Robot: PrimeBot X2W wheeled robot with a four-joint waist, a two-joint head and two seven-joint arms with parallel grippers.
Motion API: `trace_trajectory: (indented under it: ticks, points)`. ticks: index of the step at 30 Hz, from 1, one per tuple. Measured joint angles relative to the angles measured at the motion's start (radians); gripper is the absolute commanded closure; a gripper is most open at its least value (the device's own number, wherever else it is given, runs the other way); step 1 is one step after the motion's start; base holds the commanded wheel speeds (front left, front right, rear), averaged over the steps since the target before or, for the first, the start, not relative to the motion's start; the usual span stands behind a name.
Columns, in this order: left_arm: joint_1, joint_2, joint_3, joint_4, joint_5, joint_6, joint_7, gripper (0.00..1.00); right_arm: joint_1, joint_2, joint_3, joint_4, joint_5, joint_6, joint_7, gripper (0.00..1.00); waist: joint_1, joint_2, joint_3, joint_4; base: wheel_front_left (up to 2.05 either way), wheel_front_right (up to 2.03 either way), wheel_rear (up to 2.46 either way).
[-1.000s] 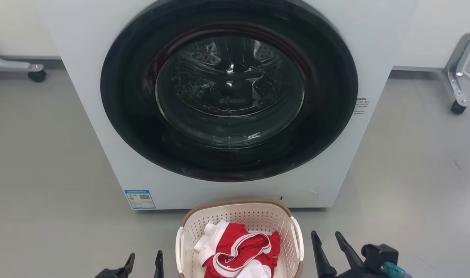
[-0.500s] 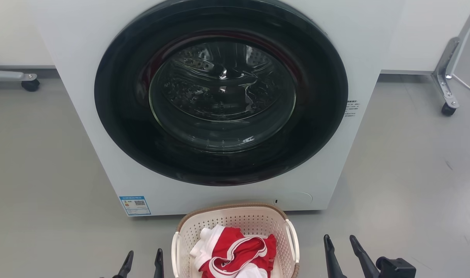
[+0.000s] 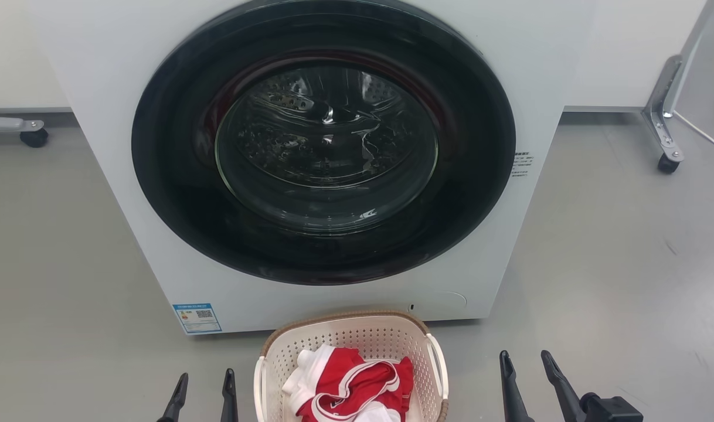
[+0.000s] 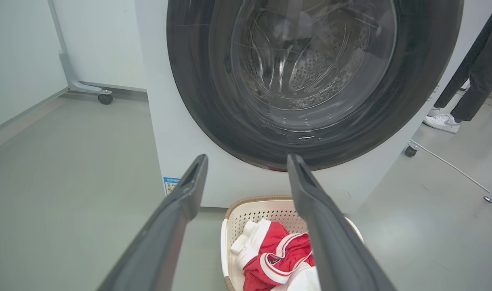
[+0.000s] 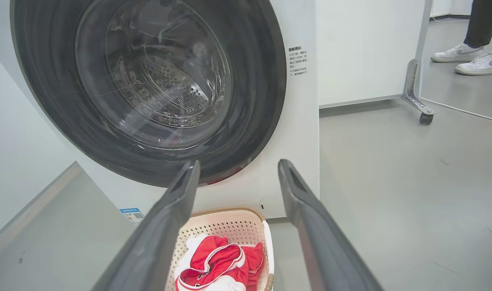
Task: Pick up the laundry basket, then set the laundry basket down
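Observation:
The laundry basket [image 3: 357, 337] is cream-white perforated plastic with a brown woven-look rim. It stands on the grey floor right in front of the washing machine, holding red and white clothing [image 3: 348, 384]. My left gripper [image 3: 204, 384] is open, just left of the basket and apart from it. My right gripper [image 3: 527, 363] is open too, a little further off on the right. In the left wrist view the basket [image 4: 266, 208] lies below and between the open fingers [image 4: 191, 184]. In the right wrist view the basket [image 5: 230, 226] sits low, partly behind the left finger [image 5: 185, 186].
A white front-loading washing machine [image 3: 322, 152] with a dark round closed door stands directly behind the basket. Wheeled metal frame legs stand at the far right [image 3: 665, 158] and far left [image 3: 31, 135]. A person's legs and white shoes [image 5: 468, 52] are off to the right.
The head camera has shifted, so the whole scene slid left and slightly down. The right gripper sits further right of the basket than before. Both grippers stay open and empty.

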Motion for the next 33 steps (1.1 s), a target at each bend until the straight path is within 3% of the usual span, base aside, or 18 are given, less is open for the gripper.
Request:
trace_trajectory:
  ticks: [23, 24, 33]
  points:
    - [0.017, -0.005, 0.035, -0.055, 0.045, 0.000, 0.000, 0.00, 0.021, 0.019, -0.045, -0.057, -0.067, 0.000, 0.000, 0.00, 0.0001, 0.0000, 0.007, -0.001, 0.00, 0.00, 0.00]
    - [0.017, -0.006, 0.037, -0.058, 0.045, 0.000, 0.000, 1.00, 0.022, 0.020, -0.046, -0.058, -0.067, 0.000, 0.000, 1.00, 0.0001, 0.0000, 0.007, -0.001, 0.00, 0.00, 0.00]
    - [0.039, -0.011, 0.039, 0.001, 0.029, -0.003, 0.011, 1.00, 0.053, 0.020, -0.050, 0.002, -0.052, 0.004, 0.008, 1.00, 0.0001, 0.0000, 0.008, -0.002, 0.00, 0.00, 0.00]
